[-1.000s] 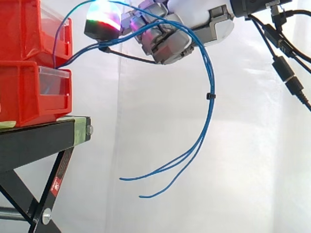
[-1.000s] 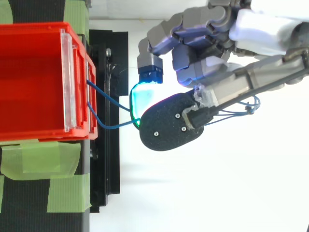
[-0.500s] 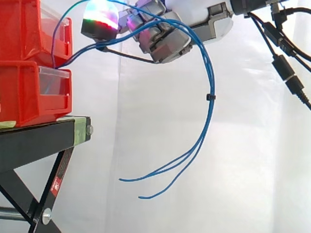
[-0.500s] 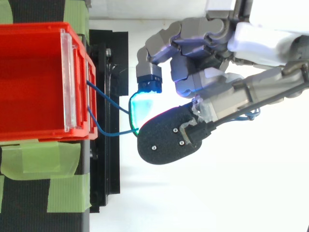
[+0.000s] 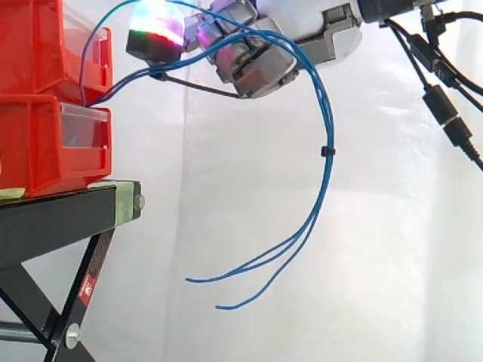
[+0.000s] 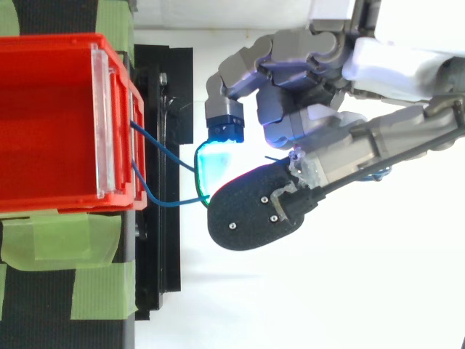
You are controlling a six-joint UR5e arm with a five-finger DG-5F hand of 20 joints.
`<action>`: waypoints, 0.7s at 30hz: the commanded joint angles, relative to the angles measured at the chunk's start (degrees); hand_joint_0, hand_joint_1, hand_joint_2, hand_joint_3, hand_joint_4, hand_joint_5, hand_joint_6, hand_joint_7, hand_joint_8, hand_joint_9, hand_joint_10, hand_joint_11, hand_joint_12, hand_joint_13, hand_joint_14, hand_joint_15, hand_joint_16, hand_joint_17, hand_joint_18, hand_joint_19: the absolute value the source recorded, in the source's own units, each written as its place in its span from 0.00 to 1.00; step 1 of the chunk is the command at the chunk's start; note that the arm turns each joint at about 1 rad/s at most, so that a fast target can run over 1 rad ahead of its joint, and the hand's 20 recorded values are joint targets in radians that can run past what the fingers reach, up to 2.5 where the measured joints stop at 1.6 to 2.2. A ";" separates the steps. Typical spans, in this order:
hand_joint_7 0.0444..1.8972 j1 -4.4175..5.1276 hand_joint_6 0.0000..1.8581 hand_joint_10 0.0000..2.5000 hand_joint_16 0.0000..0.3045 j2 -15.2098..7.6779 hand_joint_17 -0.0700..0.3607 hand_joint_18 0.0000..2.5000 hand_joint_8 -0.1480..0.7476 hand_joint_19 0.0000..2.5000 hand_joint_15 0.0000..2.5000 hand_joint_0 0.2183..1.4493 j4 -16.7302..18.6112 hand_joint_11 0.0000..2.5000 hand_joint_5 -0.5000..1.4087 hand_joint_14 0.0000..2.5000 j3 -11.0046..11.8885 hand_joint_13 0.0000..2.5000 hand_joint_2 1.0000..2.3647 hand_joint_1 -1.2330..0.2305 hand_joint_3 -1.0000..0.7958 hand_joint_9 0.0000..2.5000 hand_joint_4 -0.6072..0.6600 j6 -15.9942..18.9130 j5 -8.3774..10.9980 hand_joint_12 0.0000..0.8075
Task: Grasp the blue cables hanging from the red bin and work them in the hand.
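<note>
Thin blue cables (image 5: 325,128) leave the front of the stacked red bins (image 5: 53,113), arch up over my hand (image 5: 253,56) and drop in a long curve, their loose ends (image 5: 219,290) dangling below. A small black tie (image 5: 327,151) binds them partway down. My hand sits just right of the upper red bin (image 6: 58,123), its fingers curled with the cables running through them. One fingertip pad (image 5: 157,29) glows white, green and red near the bin. From above, two cable strands (image 6: 156,171) run from the bin front into the hand (image 6: 305,73).
The bins rest on a black stand (image 5: 60,219) patched with green tape (image 6: 62,243). A white curtain hangs behind. Open air lies below and right of the hand, where the cables hang.
The hand has shifted slightly up and toward the bin, and the thumb has turned a little in the top view. The cables stay in its fingers.
</note>
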 commanded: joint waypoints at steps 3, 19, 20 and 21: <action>0.62 0.00 0.49 1.00 0.16 -0.01 0.41 0.51 0.60 0.68 0.63 0.56 0.00 1.00 0.36 1.00 0.05 0.26 0.02 0.36 0.38 0.15 0.68 0.00 0.00 0.56; 0.62 0.00 0.50 1.00 0.16 0.08 0.41 0.52 0.60 0.71 0.63 0.56 0.00 1.00 0.35 1.00 0.05 0.27 0.01 0.36 0.38 0.15 0.69 0.00 0.00 0.56; 0.62 0.00 0.50 1.00 0.16 -0.01 0.41 0.52 0.60 0.71 0.63 0.56 0.00 1.00 0.35 1.00 0.05 0.27 0.01 0.36 0.38 0.15 0.69 0.00 0.00 0.56; 0.62 0.00 0.51 1.00 0.16 -0.01 0.41 0.52 0.60 0.71 0.62 0.56 0.00 1.00 0.35 1.00 0.05 0.27 0.02 0.36 0.38 0.15 0.69 0.00 0.00 0.56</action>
